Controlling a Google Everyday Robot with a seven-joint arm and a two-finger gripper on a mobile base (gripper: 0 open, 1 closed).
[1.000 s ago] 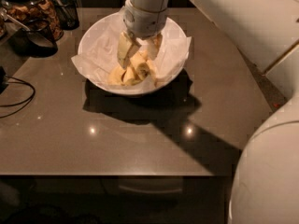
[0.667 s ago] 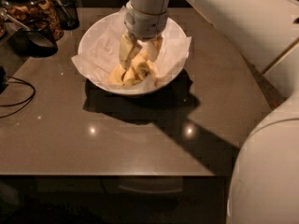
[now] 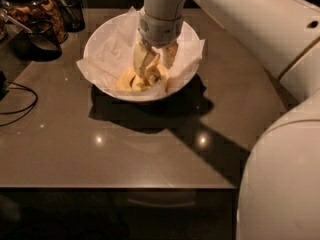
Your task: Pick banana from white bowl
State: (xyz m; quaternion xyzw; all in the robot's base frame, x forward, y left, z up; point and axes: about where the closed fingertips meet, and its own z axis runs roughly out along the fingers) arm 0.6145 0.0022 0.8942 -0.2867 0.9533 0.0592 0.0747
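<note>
The robot's pale arm (image 3: 240,19) reaches from the right across a brown table (image 3: 100,154). Towards the table's far side stands the white bowl (image 3: 107,49), lined with crinkled paper. The gripper (image 3: 155,66) points straight down inside the bowl, low over its middle. The banana (image 3: 137,79) lies at the bottom of the bowl in a yellow heap, right at the gripper's tip. The jaws are partly spread, not pinching the fruit. A glass jar (image 3: 35,9) stands far left, and a black cable (image 3: 20,104) lies nearer.
</note>
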